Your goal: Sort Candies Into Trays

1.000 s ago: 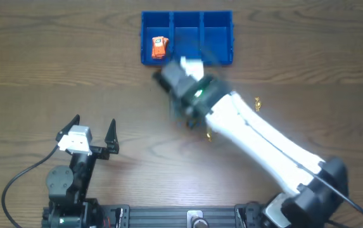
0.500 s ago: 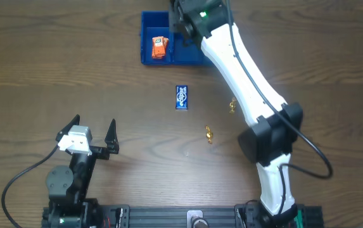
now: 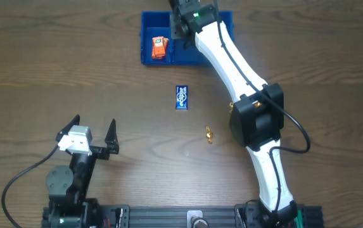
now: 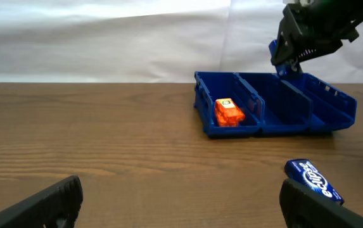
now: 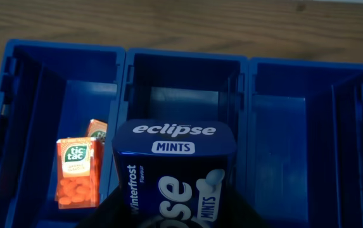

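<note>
Wooden table (image 3: 42, 76), viewed from above. At 12 o'clock: blue tray (image 3: 144, 31), three compartments side by side, flat on the wood. In the compartment on the tray's 9 o'clock side: orange candy box (image 3: 159, 47), lying flat, with a second orange box (image 5: 96, 129) partly tucked behind it. Right gripper (image 3: 182, 23) reached far up the table from a base at 5 o'clock, lifted above the tray, jaws clamped on a blue mint tin (image 5: 175, 168) with one finger on each side. Tin upright in the grip, clear of the tray floor and hanging over the middle compartment as judged from the right wrist view; lower part hidden between the fingers. Near the table's centre, at 6 o'clock from the tray and well apart from it: blue mint pack (image 3: 181, 97), lying flat, long side running 12 to 6. At 5 o'clock from that pack, near but not touching: gold-wrapped candy (image 3: 209, 133), small, lying near the right arm's elbow joint on its 9 o'clock side. Left gripper (image 3: 94, 130) at 8 o'clock of the table, above its own base, fingers spread wide apart and gripping nothing, well apart from every candy. Loose mint pack at roughly 2 o'clock from it, tray farther off at about 1 o'clock.
</note>
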Action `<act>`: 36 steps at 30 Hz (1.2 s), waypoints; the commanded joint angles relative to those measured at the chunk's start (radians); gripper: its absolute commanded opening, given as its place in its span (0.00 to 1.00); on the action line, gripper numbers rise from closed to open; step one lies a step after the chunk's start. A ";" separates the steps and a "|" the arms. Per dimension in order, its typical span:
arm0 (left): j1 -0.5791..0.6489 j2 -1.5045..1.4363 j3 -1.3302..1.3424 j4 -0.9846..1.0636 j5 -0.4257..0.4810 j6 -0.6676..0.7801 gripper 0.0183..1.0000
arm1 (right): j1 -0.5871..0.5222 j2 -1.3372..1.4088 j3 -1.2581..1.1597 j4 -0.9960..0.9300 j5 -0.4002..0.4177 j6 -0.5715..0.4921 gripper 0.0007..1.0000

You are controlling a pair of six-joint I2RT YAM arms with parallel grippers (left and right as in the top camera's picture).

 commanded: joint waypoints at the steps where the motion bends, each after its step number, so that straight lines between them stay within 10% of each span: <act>1: -0.003 -0.006 -0.020 -0.031 0.018 0.015 1.00 | -0.005 0.012 0.022 0.011 0.003 -0.016 0.23; 6: -0.003 -0.006 -0.020 -0.031 0.018 0.014 1.00 | -0.001 0.012 0.022 0.023 -0.020 -0.035 0.98; 23: -0.003 -0.006 -0.020 -0.031 0.018 0.014 1.00 | 0.074 -0.217 0.005 -0.415 -0.125 0.088 1.00; 36: -0.003 -0.006 -0.020 -0.031 0.018 0.014 1.00 | 0.135 -0.217 -0.505 -0.158 -0.158 0.158 1.00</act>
